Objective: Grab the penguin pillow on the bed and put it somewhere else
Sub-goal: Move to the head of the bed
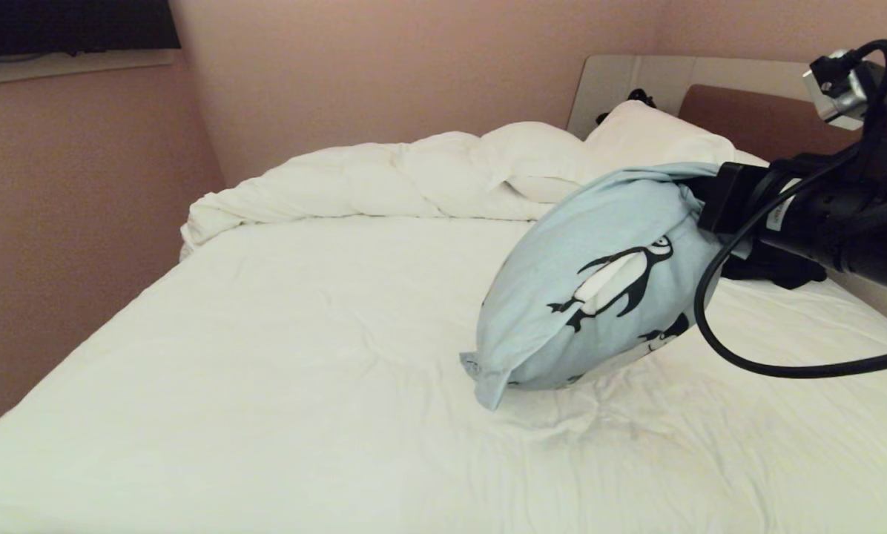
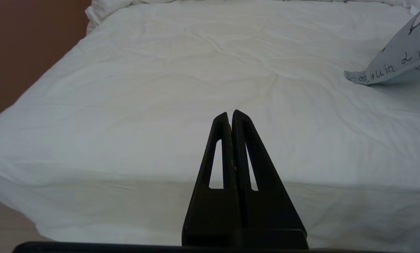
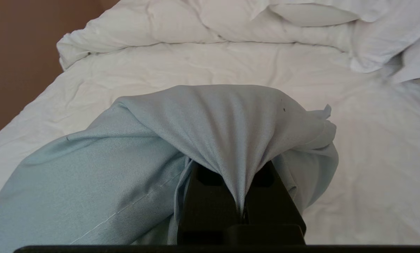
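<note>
just one penguin pillow (image 1: 599, 282), one bed (image 1: 265, 356)

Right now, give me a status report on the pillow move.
Right gripper shut on penguin pillow, one fold pinched. Pillow hanging tilted, low corner touching the bed. Left gripper shut, empty, parked near the bed's edge. Nothing in the way.

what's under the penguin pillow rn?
Only white sheet of the bed. The penguin pillow hangs tilted from the shut right gripper, low corner about at the sheet. The sheet behind its bulk is hidden.
</note>
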Tool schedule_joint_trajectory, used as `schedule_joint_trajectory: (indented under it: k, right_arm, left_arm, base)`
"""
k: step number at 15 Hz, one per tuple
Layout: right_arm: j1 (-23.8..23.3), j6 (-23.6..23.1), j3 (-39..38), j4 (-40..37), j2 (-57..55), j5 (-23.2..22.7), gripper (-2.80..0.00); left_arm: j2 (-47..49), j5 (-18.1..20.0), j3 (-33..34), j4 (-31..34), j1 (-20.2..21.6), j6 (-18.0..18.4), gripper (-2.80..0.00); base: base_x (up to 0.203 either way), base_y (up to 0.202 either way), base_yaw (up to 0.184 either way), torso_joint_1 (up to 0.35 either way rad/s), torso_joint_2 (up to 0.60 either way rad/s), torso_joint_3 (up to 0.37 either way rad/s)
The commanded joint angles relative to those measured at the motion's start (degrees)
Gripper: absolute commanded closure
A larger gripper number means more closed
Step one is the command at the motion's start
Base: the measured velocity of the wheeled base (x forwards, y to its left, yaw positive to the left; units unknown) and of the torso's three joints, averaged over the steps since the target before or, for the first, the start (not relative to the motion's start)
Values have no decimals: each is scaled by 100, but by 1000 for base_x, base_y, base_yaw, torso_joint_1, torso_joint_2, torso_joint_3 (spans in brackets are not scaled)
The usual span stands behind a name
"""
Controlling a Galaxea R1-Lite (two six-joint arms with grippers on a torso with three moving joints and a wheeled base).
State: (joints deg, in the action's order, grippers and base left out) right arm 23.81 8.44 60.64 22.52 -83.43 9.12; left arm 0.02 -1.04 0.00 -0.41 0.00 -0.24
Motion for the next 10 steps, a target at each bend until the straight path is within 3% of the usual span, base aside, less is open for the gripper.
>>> schedule_joint_trajectory:
  k: [1, 10]
  right_arm:
    - [1, 0, 1, 16, 2, 2, 0]
    - [-34, 9, -8, 16, -15, -112, 0]
  left_arm:
    - [-2, -2, 0, -2, 0, -2, 0]
    - [-2, -2, 0, -2, 0, -2, 0]
  base:
    - [0, -191, 2, -5, 2, -1]
    - [0, -192, 0, 1, 4, 3]
